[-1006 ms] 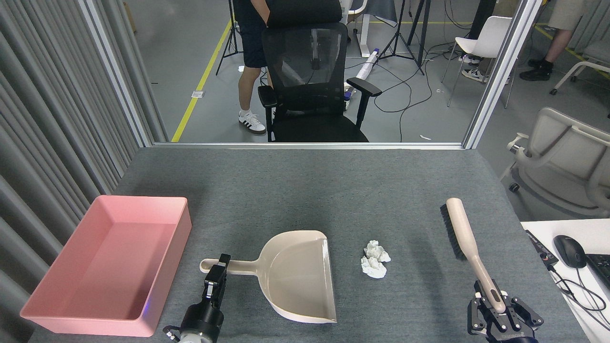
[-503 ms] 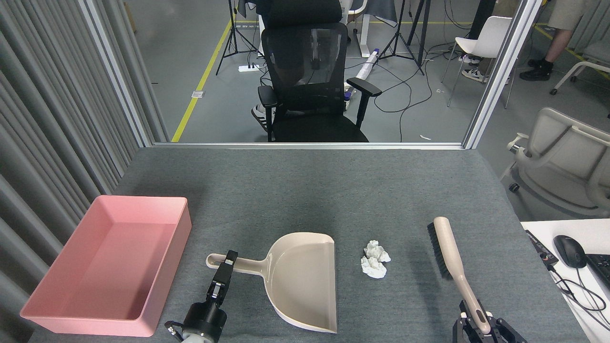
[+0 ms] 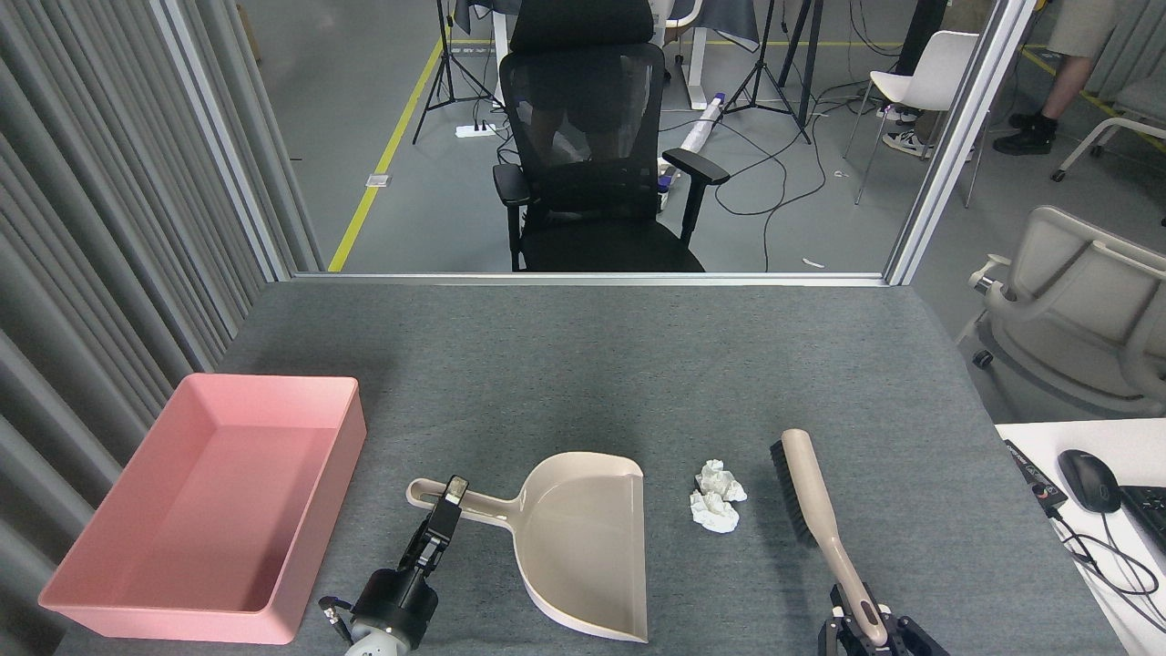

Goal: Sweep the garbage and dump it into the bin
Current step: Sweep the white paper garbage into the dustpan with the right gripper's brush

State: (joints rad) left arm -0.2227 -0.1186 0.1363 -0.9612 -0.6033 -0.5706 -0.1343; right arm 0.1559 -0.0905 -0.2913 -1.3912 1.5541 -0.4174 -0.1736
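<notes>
At the bottom edge, the right gripper [image 3: 867, 627] is cut off, clamped on the brush [image 3: 815, 519] handle. Left gripper [image 3: 444, 519] pinches the beige dustpan [image 3: 583, 542] handle. Two crumpled white tissue wads [image 3: 715, 497] lie between pan mouth and bristles. Open grey tabletop [image 3: 592, 364] stretches beyond; the pink bin [image 3: 342, 492] sits far left.

A black office chair [image 3: 597, 155] stands on the floor behind the gray table [image 3: 583, 364]. A white chair [image 3: 920, 87] is farther back on the right, with black cables [image 3: 774, 173] lying near it. A yellow line [image 3: 387, 150] runs along the floor. On the right, a black computer mouse [image 3: 1089, 480] sits on a white desk [image 3: 1029, 437]. A gray chair [image 3: 1075, 310] is close by.
</notes>
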